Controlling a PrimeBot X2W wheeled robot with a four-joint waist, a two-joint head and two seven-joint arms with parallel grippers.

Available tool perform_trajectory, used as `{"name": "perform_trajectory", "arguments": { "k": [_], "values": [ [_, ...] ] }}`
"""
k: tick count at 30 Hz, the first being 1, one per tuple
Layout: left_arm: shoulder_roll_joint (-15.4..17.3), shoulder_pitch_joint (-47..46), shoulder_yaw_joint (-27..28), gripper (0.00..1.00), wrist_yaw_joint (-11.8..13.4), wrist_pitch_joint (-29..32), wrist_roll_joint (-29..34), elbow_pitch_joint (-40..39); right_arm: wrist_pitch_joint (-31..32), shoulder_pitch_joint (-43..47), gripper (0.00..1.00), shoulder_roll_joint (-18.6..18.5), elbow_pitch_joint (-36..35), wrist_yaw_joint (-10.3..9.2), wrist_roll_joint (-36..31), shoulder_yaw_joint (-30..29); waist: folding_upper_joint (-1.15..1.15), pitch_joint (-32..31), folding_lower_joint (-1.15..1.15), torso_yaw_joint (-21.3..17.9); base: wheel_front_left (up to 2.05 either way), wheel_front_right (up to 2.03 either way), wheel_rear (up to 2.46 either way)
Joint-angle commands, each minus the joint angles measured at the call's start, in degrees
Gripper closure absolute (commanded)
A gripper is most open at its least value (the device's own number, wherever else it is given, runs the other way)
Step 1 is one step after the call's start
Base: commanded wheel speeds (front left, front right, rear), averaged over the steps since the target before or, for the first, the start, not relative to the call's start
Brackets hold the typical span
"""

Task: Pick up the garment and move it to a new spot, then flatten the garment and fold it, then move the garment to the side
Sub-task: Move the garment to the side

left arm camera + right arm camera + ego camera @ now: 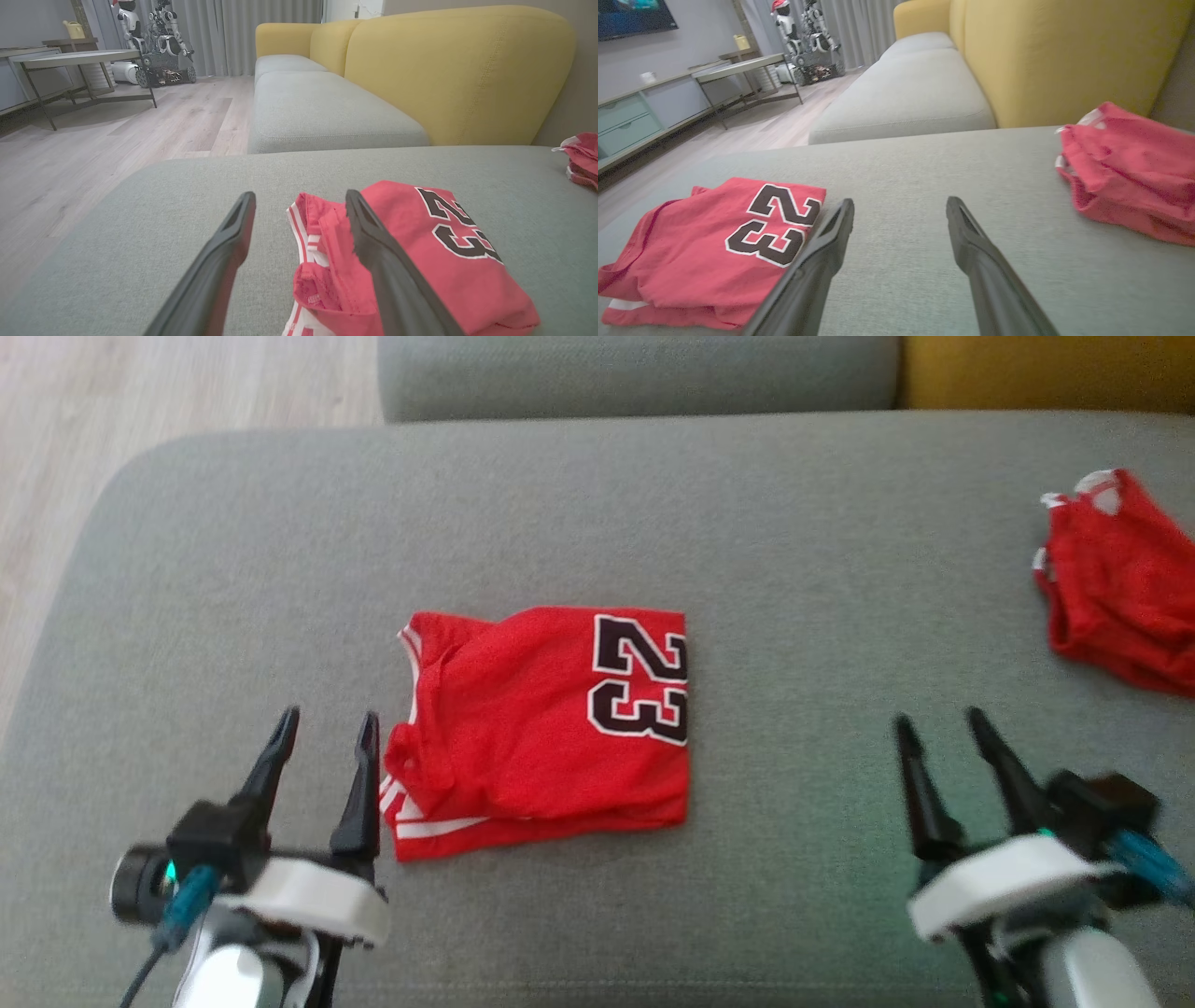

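The garment (541,728) lies folded into a rough square on the grey cushion (597,523), its black "23" facing up on the right side and striped trim at its lower left. My left gripper (327,728) stands open just left of the garment's left edge, its right finger close beside the fabric. In the left wrist view the garment (420,252) lies partly behind the right finger (387,266). My right gripper (938,723) is open and empty over bare cushion, well to the right of the garment (714,242).
A smaller red garment (1120,588) with white edging lies crumpled at the cushion's far right. A yellow sofa back (458,70) rises behind. Wooden floor (93,154), a table (74,58) and another robot (159,42) lie off to the left.
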Motion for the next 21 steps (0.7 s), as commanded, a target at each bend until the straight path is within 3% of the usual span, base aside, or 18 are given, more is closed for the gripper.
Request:
{"name": "perform_trajectory", "arguments": {
  "k": [1, 12, 21],
  "values": [
    [0.6, -3.9, 1.5, 0.0, 0.1, -0.7, 0.0, -2.0, -0.7, -4.4, 0.0, 0.1, -0.2, -0.04, 0.5, 2.6, 0.0, 1.7, 0.0, 1.4, 0.0, 0.0, 0.0],
    [-2.0, -10.5, -1.3, 0.0, -1.6, -3.0, 0.5, 0.6, -2.7, -16.9, 0.0, 0.8, 21.1, -0.04, 4.3, 13.5, 0.0, 7.1, 0.0, 7.9, 0.0, 0.0, 0.0],
    [-3.3, -12.9, -2.0, 0.0, -2.1, -3.9, 0.8, 2.4, -0.5, -25.6, 0.0, 1.2, 33.9, -0.04, 8.5, 20.4, 0.0, 9.3, 0.0, 9.5, 0.0, 0.0, 0.0]
  ]
}}
